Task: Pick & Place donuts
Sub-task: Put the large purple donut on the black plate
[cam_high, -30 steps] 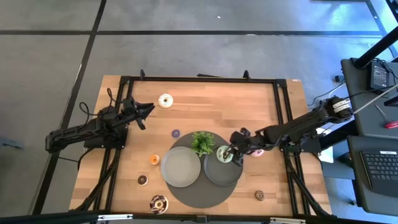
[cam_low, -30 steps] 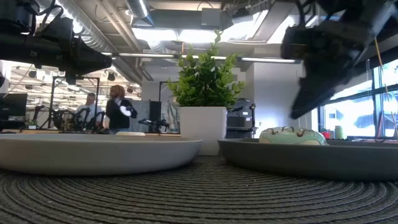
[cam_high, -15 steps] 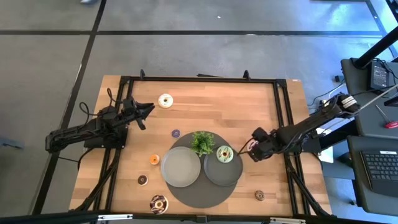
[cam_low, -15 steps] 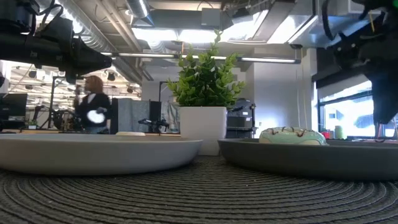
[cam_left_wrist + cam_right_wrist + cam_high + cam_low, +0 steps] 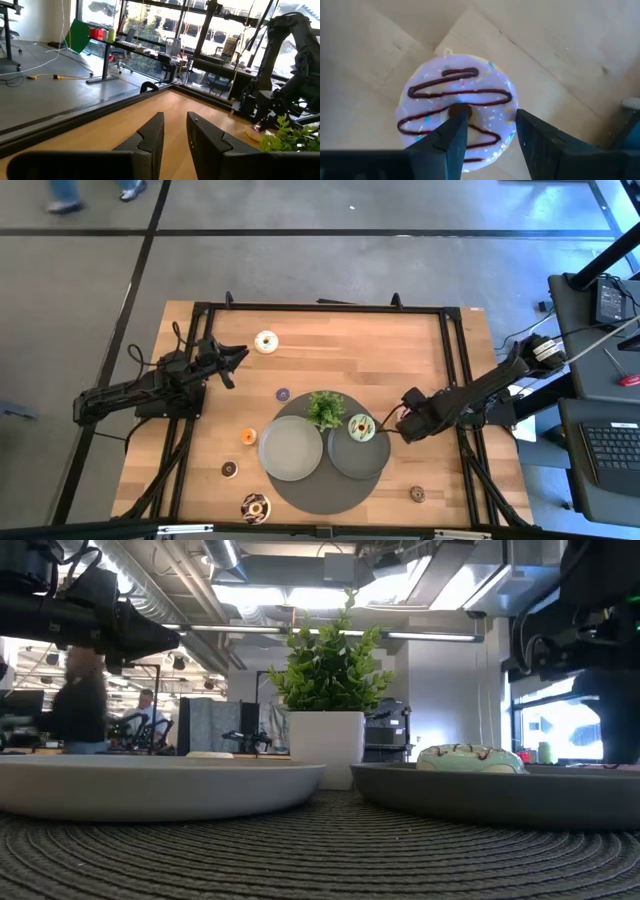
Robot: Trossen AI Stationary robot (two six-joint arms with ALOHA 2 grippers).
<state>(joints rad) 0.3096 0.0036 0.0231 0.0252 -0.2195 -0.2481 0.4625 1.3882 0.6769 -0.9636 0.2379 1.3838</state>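
Observation:
My right gripper (image 5: 404, 424) hangs open over a pink donut (image 5: 456, 92) with chocolate stripes that lies flat on the wood just right of the round mat (image 5: 300, 498). In the high view the gripper hides that donut. One finger stands over its hole, the other at its outer rim. A green iced donut (image 5: 361, 428) lies on the right grey plate (image 5: 350, 463). Loose on the table lie a white donut (image 5: 266, 341), a chocolate one (image 5: 254, 506) and several minis. My left gripper (image 5: 238, 356) waits open near the table's left edge. My right gripper comes at the pink donut from above, pointing down. One fingertip (image 5: 457, 120) is over the hole and the other (image 5: 527, 125) is beside the outer rim. I cannot tell whether either finger touches the donut, which lies flat on the table.
A bare grey plate (image 5: 290, 448) and a small potted plant (image 5: 325, 409) share the mat with the right plate. Minis lie at purple (image 5: 282, 394), orange (image 5: 248, 436), brown (image 5: 229, 470) and tan (image 5: 417, 494). A person moves in the room beyond the table (image 5: 80, 710).
My right gripper has moved from beside the green donut on the right plate toward the table's right edge, and now stands over the pink donut. The green donut has stayed on its plate. A person has walked across the room behind.

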